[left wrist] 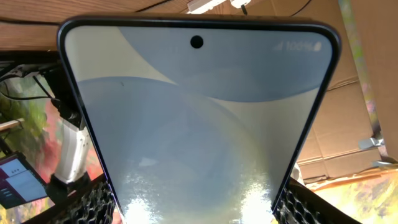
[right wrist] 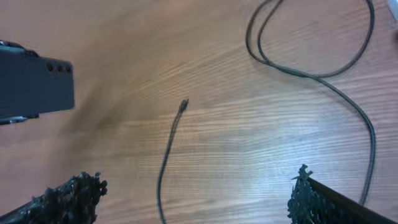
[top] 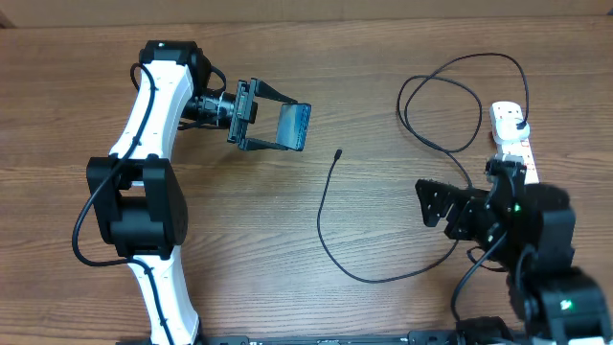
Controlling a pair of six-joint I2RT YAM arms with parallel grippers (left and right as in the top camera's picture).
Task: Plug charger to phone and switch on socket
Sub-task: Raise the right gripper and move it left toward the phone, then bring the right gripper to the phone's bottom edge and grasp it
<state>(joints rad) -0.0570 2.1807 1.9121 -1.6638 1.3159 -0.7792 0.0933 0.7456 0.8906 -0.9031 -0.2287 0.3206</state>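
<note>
Brown wood table (top: 259, 249), blue phone (top: 295, 126) held tight in the left gripper (top: 280, 124), right gripper (top: 429, 203) wide open and empty, black charger (top: 320, 213) lying between them, white socket (top: 512, 134) near the right gripper.

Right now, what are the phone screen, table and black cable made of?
The phone screen looks like glossy glass: bright glare reflects off it. The table looks like wood or wood-look laminate, matte, with grain lines. The charger cable seems rubbery plastic: thin, black, bending in loops.
</note>
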